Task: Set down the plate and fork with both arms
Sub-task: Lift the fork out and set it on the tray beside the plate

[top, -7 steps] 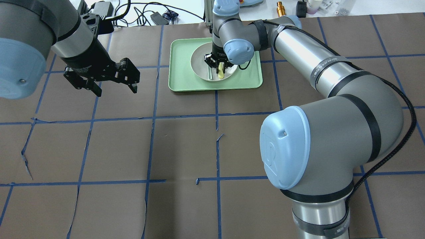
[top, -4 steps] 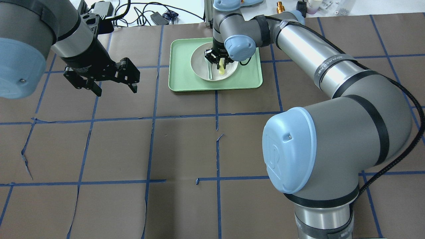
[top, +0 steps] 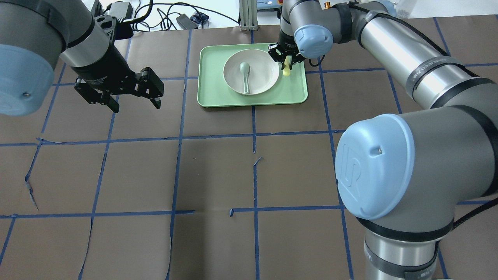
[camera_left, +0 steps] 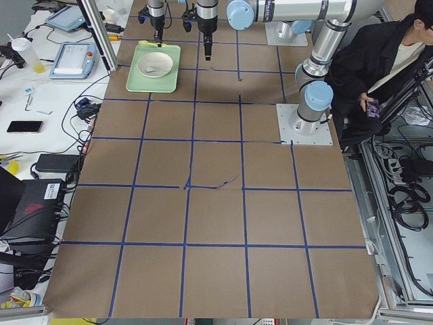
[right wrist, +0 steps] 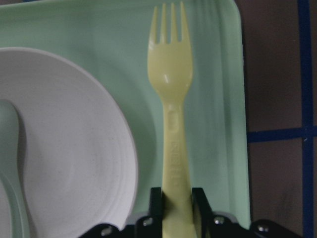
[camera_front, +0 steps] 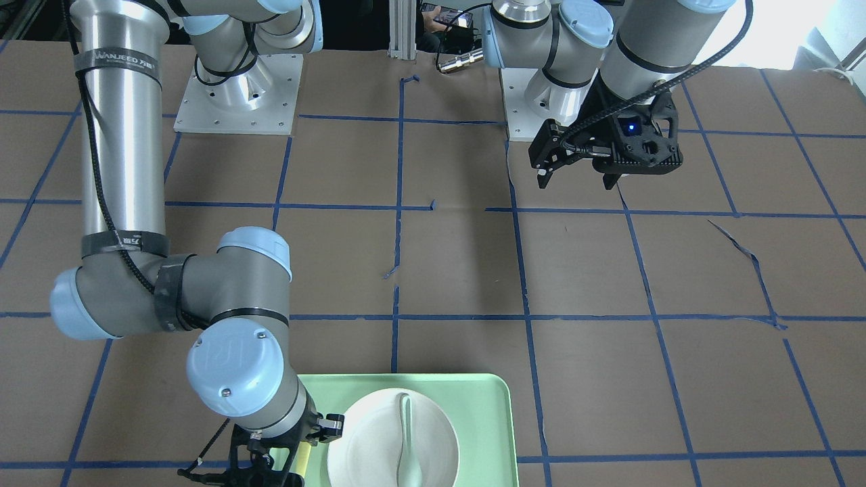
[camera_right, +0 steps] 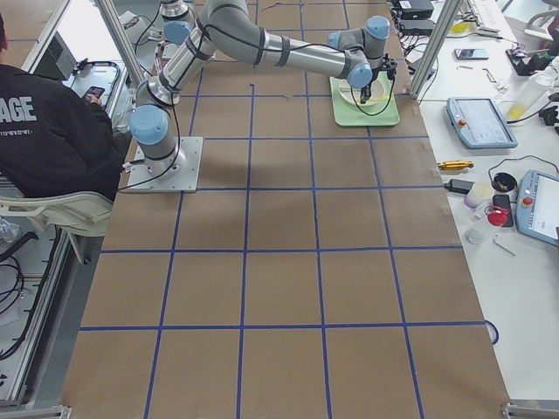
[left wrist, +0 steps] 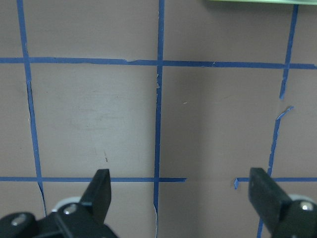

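Fork point(right wrist: 171, 99) tight in right end effector point(right wrist: 177, 196), probably airborne; left end effector point(left wrist: 182, 188) agape, empty.

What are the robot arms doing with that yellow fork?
The right hand is pinching the fork by its handle, holding it over the green tray, right beside the plate. The plate sits on the tray with a spoon lying in it. The left hand is open and empty, hovering over the table off to the side. Nobody has picked up the plate yet.
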